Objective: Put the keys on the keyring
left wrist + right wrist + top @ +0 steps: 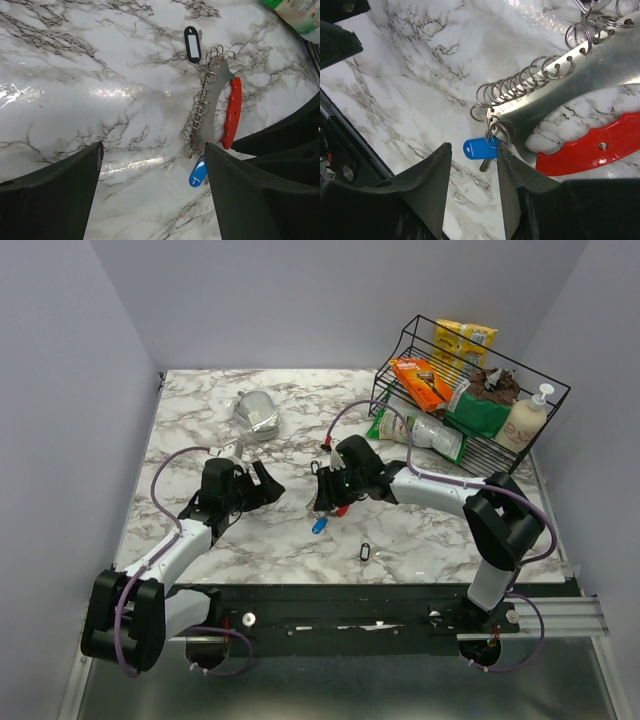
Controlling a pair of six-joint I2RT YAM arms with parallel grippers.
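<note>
Keyring (207, 107) lies under the half-open, empty right gripper (472, 150); left gripper (152, 147) gapes wide, empty; the loose key (365, 551) near it is best pinched squarely by its head.

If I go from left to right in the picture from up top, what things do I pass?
Left arm's black pincer → small blue plastic tag → little black key with a light middle → black wire basket full of groceries.

From above, the right gripper (328, 502) covers most of the keyring (342, 510); only some red and the blue tag (319, 524) peek out. In the right wrist view the red tag (600, 147) runs off the edge. A small grey piece (484, 165) is half hidden under the blue tag.
</note>
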